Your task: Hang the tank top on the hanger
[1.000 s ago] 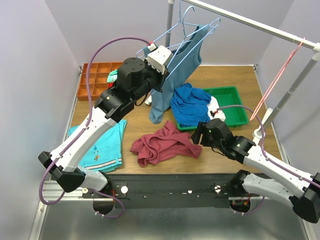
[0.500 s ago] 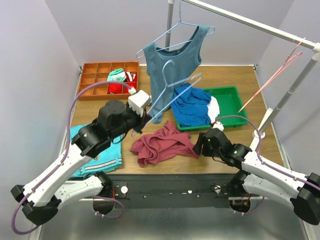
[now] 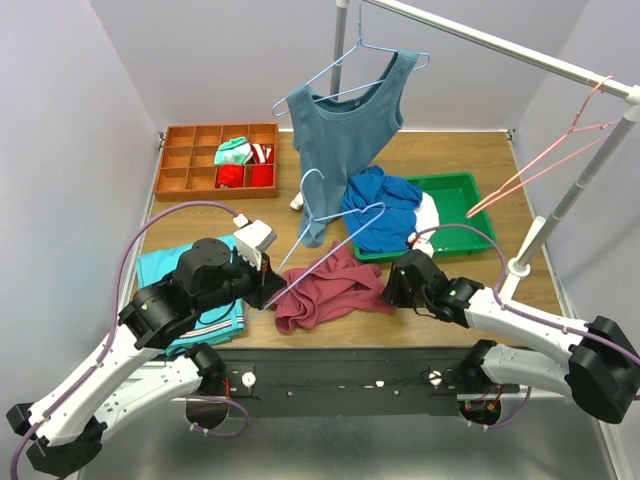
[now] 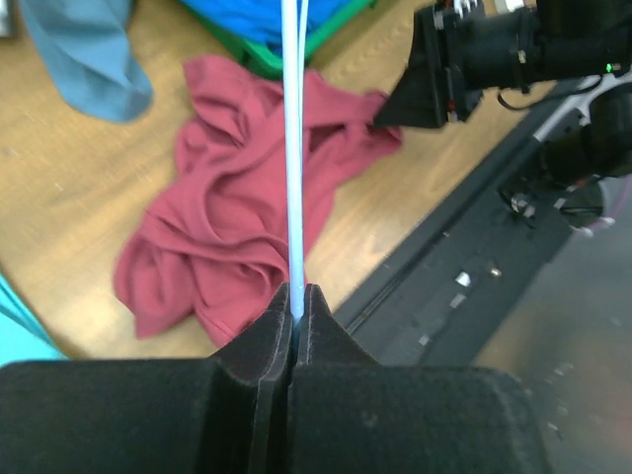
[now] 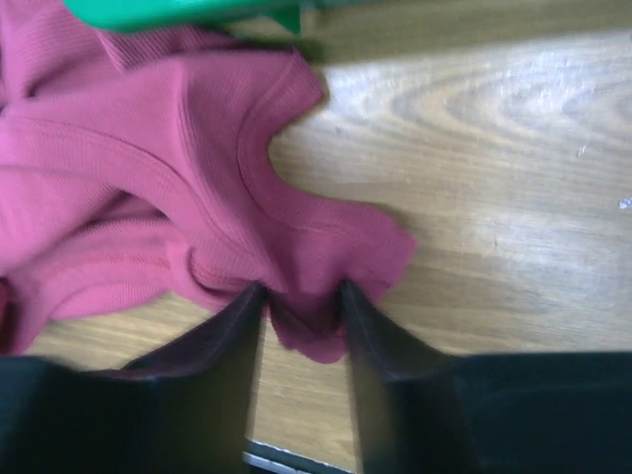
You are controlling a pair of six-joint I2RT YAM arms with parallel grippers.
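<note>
The maroon tank top point(image 3: 325, 290) lies crumpled on the wooden table near the front edge. My left gripper point(image 3: 268, 298) is shut on the thin light-blue wire hanger point(image 3: 330, 255) and holds it slanting up over the top, hook upward. In the left wrist view the hanger wire point(image 4: 291, 148) runs out from between the closed jaws of the left gripper point(image 4: 294, 296), above the tank top point(image 4: 227, 227). My right gripper point(image 3: 390, 290) is at the top's right edge. In the right wrist view the right gripper point(image 5: 299, 296) is closing on a fold of the tank top point(image 5: 148, 178).
A slate-blue tank top point(image 3: 345, 125) hangs on a twin blue hanger from the rail. A pink hanger point(image 3: 540, 165) hangs at the right by the rack pole point(image 3: 520, 268). A green tray point(image 3: 465, 200) holds a bright blue garment point(image 3: 380, 210). An orange compartment box point(image 3: 190, 160) and turquoise shorts point(image 3: 165, 265) are at the left.
My left arm has brought the light-blue hanger down from beside the rail to low over the maroon top. My right gripper has moved onto the top's right edge. The pink hanger has swung.
</note>
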